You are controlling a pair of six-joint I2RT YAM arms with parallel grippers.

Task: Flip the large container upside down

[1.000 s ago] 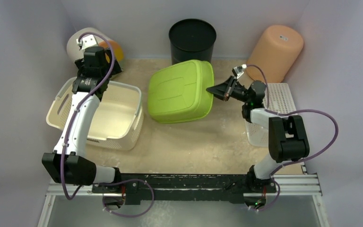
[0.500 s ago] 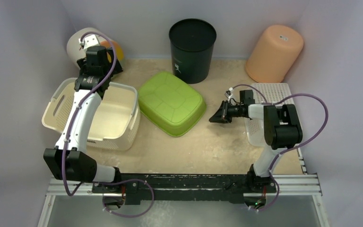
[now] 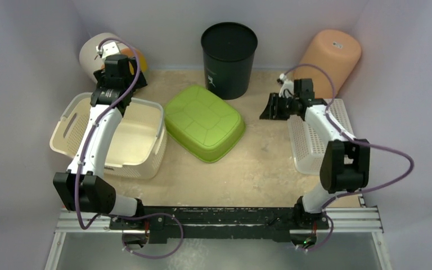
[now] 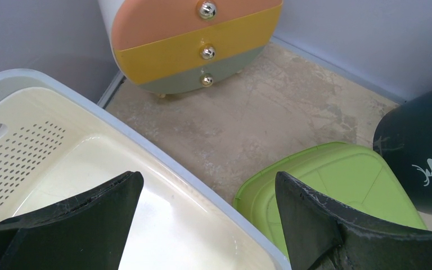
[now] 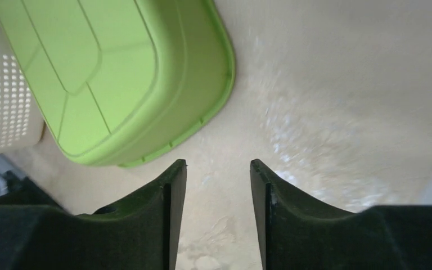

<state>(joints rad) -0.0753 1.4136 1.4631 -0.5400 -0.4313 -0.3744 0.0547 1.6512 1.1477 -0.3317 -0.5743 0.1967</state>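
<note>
The large container (image 3: 68, 125), a cream-beige basket, stands upright and open-side-up at the left of the table. My left gripper (image 3: 114, 90) hovers open over its far right rim; in the left wrist view the rim (image 4: 163, 163) runs between the spread fingers and nothing is held. Over the bare table at the centre right, my right gripper (image 3: 268, 107) stands apart from the basket. Its jaws (image 5: 218, 164) are parted, with only table surface between them.
A lime-green tub (image 3: 204, 121) lies upside down beside the basket. A black bucket (image 3: 229, 50) stands at the back, a peach bucket (image 3: 327, 59) leans back right. A white perforated basket (image 3: 315, 140) sits under the right arm. A small drawer unit (image 4: 191, 39) stands back left.
The green tub, tilted up on the right gripper a second ago, now lies flat upside down. The right gripper let go, opened and drew back to the right. The left arm barely moved.
</note>
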